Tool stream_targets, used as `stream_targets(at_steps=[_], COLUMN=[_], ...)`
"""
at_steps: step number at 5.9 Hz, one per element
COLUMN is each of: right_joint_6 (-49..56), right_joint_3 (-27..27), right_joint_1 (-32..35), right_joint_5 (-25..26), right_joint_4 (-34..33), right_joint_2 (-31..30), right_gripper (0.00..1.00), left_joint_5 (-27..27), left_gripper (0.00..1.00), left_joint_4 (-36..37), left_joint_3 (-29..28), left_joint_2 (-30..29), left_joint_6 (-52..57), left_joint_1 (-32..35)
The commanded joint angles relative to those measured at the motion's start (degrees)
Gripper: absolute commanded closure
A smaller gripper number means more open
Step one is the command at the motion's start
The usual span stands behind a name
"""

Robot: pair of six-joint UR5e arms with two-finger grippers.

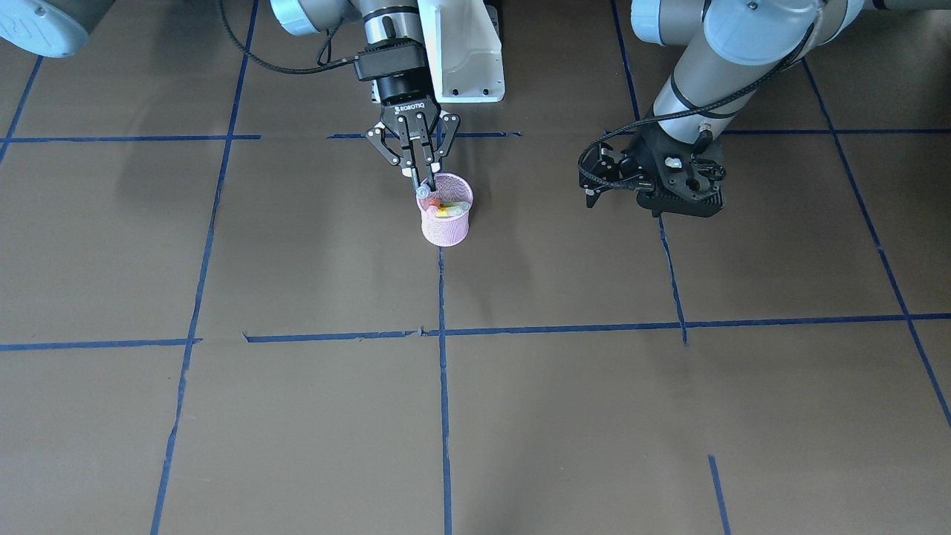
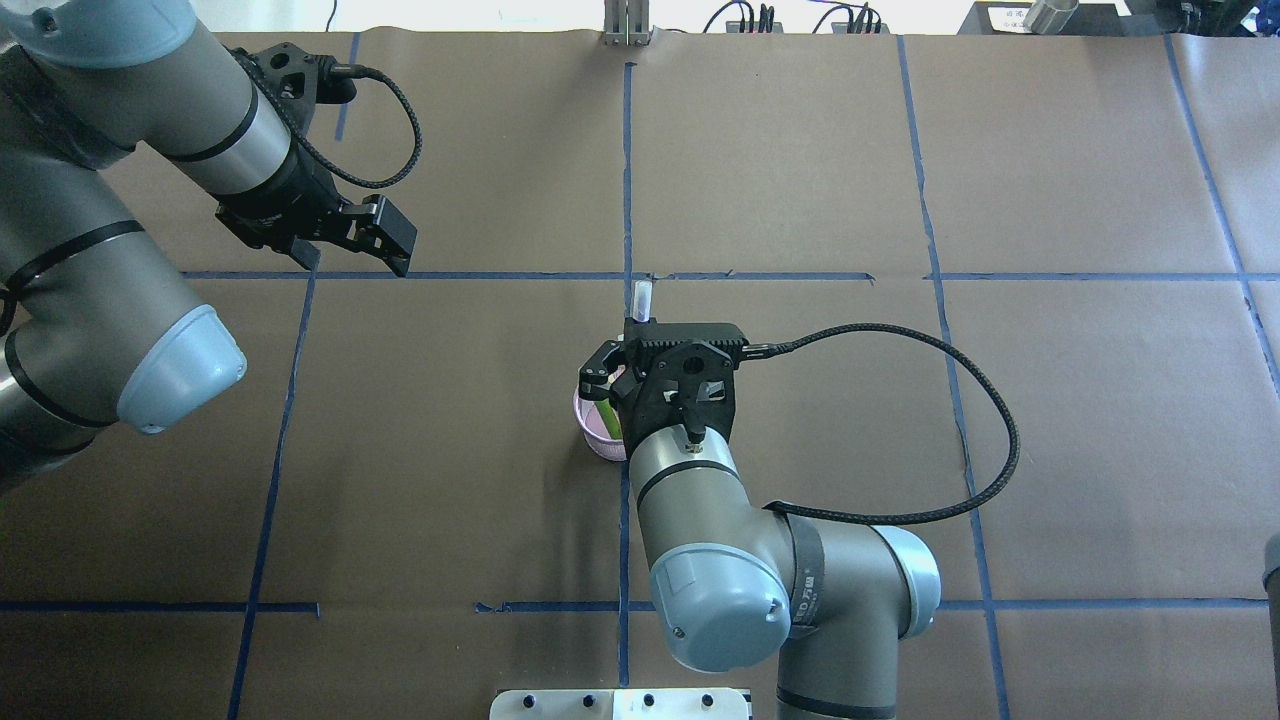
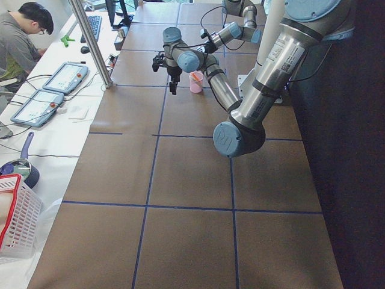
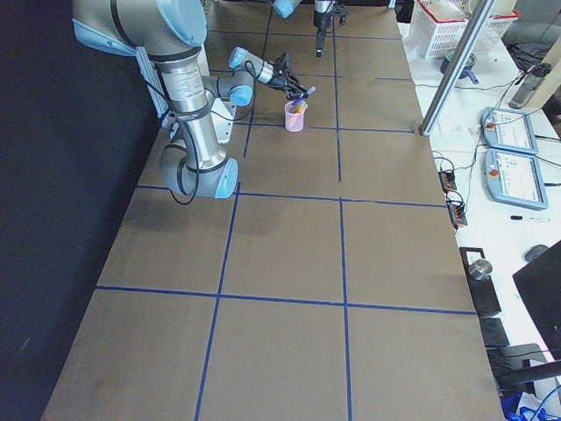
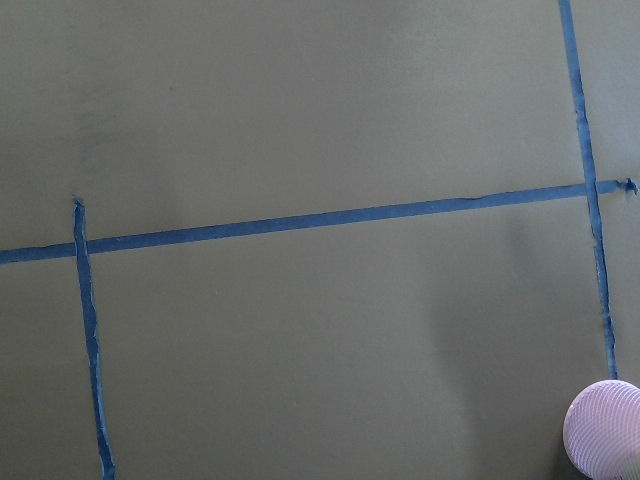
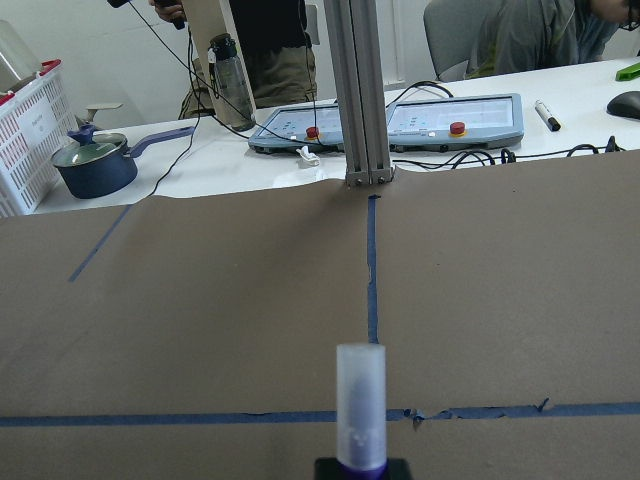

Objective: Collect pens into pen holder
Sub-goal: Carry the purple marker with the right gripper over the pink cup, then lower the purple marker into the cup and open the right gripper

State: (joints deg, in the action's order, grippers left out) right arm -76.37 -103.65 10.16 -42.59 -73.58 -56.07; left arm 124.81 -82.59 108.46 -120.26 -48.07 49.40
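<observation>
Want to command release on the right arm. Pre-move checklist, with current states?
1. Purple pen gripped by right end effector: ok.
2. Pen holder upright: ok.
3. Purple pen centred over the holder's opening: cannot tell. In the front view its cap sits at the rim.
4. Green pen and orange pen inside the holder: ok.
5. Left end effector well away from the holder: ok.
</observation>
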Motion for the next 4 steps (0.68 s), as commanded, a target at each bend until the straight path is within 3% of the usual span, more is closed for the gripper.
stream_targets(at_steps=[1, 4], right_joint_6=[-0.98, -0.98], right_joint_3=[3.09, 3.72], right_joint_1=[-0.76, -2.60], right_joint_5=[1.98, 3.56], right_joint_4=[0.10, -0.16], right_joint_2=[0.69, 0.43], right_gripper=[1.00, 0.99], left_joint_5=[0.00, 0.00], left_gripper=[0.00, 0.00], left_joint_4=[0.06, 0.15], left_joint_3=[0.00, 0.17], left_joint_2=[-0.06, -0.24], left_joint_6=[0.00, 0.00], left_joint_1=[0.00, 0.00])
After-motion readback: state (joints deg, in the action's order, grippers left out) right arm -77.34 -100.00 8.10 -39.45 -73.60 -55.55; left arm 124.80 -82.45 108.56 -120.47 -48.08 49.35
